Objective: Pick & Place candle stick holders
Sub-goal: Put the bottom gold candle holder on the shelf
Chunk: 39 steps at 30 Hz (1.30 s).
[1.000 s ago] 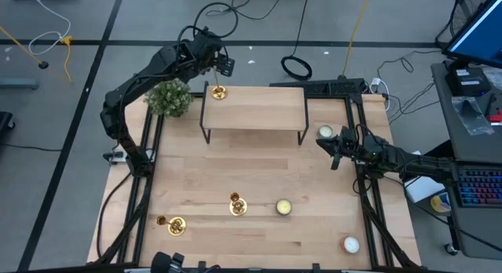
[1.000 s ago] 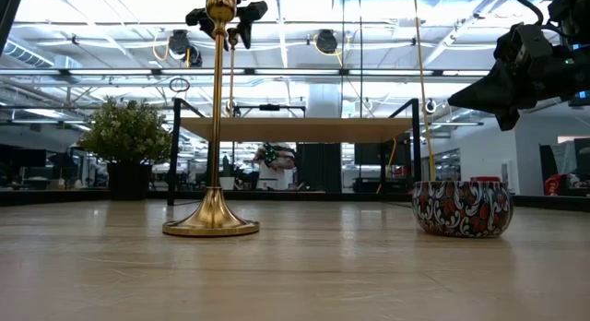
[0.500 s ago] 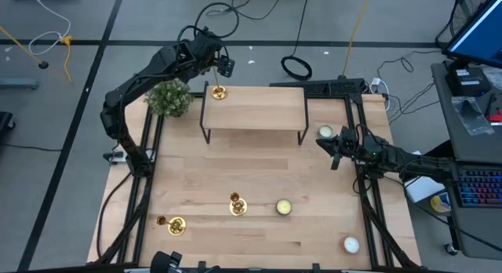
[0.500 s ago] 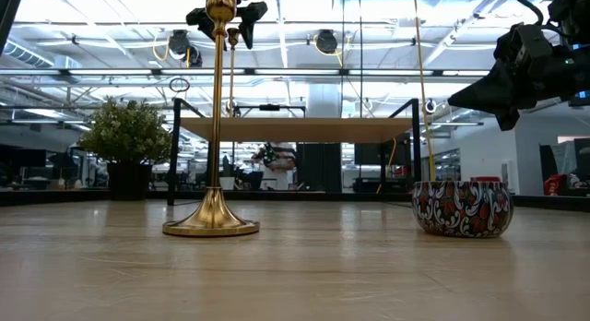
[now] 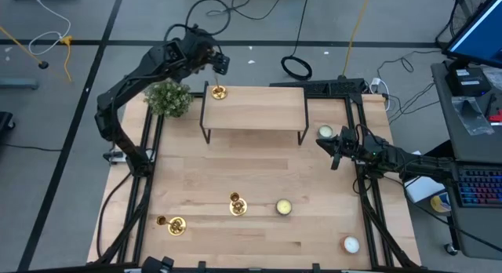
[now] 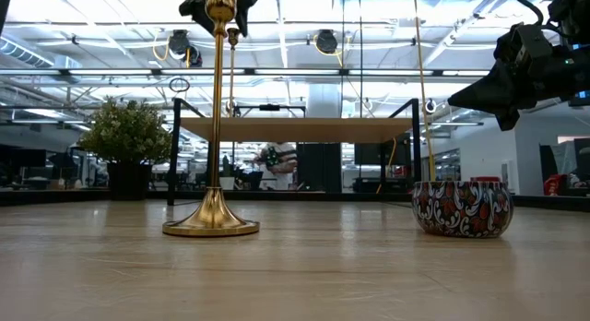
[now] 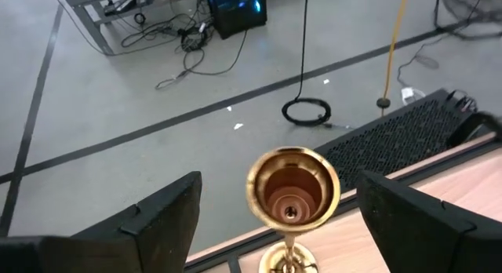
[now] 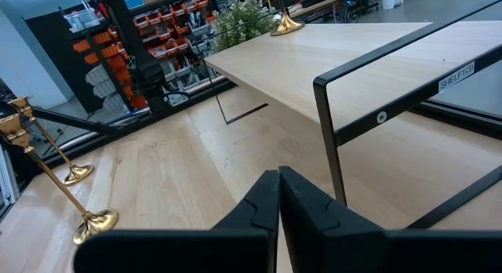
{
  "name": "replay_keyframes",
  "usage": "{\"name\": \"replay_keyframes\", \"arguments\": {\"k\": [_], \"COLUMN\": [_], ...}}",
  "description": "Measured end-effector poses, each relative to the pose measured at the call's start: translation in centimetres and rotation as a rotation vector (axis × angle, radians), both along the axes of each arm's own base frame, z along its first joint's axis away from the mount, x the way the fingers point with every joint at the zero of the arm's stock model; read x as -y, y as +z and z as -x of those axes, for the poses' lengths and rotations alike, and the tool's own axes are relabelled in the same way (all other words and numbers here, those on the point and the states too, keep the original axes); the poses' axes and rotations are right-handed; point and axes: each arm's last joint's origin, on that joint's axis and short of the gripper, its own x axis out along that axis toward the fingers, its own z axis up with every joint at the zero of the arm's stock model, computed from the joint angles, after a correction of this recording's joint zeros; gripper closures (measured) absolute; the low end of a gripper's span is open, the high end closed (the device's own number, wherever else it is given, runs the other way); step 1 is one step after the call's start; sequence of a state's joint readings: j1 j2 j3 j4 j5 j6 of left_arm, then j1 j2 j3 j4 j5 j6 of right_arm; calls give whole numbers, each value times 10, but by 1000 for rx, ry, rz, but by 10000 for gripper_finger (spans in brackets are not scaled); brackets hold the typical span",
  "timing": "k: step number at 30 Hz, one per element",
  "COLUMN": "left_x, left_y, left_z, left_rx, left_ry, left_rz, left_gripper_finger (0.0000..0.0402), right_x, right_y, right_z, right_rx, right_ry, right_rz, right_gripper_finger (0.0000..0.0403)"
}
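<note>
One gold candle stick holder stands upright on its round base at the far left corner of the wooden shelf. My left gripper hangs open just above and behind its top cup, one finger on either side, touching nothing. Two more candle stick holders stand on the table near its front edge; the low view shows one of them close up. My right gripper waits shut at the table's right side.
A potted plant stands left of the shelf, close to my left arm. Candles in tins sit right of the shelf, mid front and at the front right. Bare tabletop lies between the shelf and the front candle stick holders.
My left gripper has risen and drawn back a little toward the table's far left, away from the candle stick holder on the shelf, which stays upright in place.
</note>
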State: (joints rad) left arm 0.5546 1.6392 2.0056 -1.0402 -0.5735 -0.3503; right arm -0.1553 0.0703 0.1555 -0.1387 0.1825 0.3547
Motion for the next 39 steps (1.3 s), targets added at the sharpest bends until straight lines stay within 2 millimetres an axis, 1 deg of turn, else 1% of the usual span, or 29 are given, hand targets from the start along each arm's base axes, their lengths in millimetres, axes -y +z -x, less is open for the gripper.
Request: {"name": "replay_keyframes", "arguments": {"k": [6,10,14,21,25,28,32,39], "left_x": [8,15,27,56,74,89,110,143], "left_y": [14,27,38,47,47,43,39,31], "left_z": [12,17,21,25,27,26,29,42], "left_rx": [68,146,212,220,195,165,127,93], "left_ry": [8,-24,-82,-205,-287,-339,-394,-412], "left_rz": [-27,-62,-87,-76,-36,6,71,217], "left_gripper_finger": [64,66,64,73,81,88,97,102], "right_x": [0,0,0,0,0,0,0,0], "right_y": [0,0,0,0,0,0,0,0], "right_z": [0,0,0,0,0,0,0,0], "right_rx": [0,0,0,1,0,1,1,10], "right_ry": [0,0,0,0,0,0,0,-3], "right_rz": [0,0,0,0,0,0,0,-27], "right_gripper_finger": [399,399,399,399,399,399,399,399]}}
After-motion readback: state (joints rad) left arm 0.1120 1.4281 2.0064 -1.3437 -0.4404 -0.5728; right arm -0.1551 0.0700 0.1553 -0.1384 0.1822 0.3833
